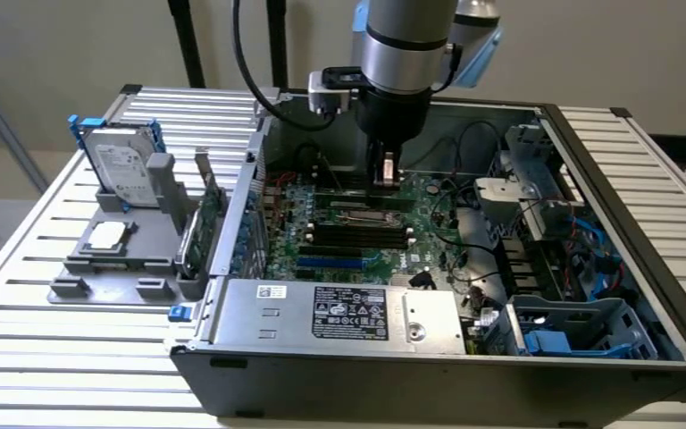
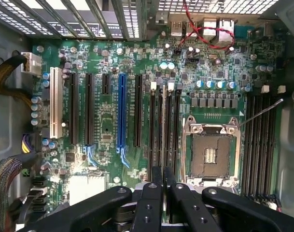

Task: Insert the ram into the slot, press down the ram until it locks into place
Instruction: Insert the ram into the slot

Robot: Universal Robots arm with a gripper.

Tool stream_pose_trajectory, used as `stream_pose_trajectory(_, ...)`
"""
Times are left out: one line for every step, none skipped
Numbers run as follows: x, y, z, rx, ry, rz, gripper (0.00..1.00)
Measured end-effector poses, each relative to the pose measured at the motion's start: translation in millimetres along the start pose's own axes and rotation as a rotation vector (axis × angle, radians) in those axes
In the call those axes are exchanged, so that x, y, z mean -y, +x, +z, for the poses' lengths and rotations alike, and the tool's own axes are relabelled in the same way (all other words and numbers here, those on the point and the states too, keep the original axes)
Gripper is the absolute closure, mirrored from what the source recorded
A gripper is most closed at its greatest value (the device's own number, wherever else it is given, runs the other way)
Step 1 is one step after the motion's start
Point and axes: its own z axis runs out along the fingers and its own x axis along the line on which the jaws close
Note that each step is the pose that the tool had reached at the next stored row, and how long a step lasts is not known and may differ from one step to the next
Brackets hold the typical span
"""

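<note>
The end effector, fingers closed, pinches the long, thin, flat ram stick upright along a narrow black plastic memory slot; seating unclear.

Soft white light fills the exterior view; the slatted table glares pale at lower left, the case interior lies shaded beneath the arm. In the wrist view the motherboard is evenly lit, the socket frame glints, the gripper reads near-black.
</note>
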Motion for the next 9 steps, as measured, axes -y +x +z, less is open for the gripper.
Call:
stream_pose_trajectory(0.0,0.0,1.8,-0.0008,0.0009,0.000,0.87)
stream_pose_trajectory(0.0,0.0,3.5,-0.0019,0.0017,0.000,0.87)
stream_pose_trajectory(0.0,0.1,5.1,-0.0035,0.0025,0.000,0.87)
stream_pose_trajectory(0.1,0.1,6.6,-0.0055,0.0031,0.000,0.87)
stream_pose_trajectory(0.1,0.1,8.1,-0.0076,0.0036,0.000,0.87)
stream_pose_trajectory(0.1,0.1,9.5,-0.0100,0.0041,0.000,0.87)
stream_pose_trajectory(0.2,0.1,10.8,-0.0128,0.0045,0.000,0.87)
stream_pose_trajectory(0.2,0.2,12.1,-0.0154,0.0047,0.000,0.87)
stream_pose_trajectory(0.2,0.2,13.5,-0.0181,0.0049,0.000,0.87)
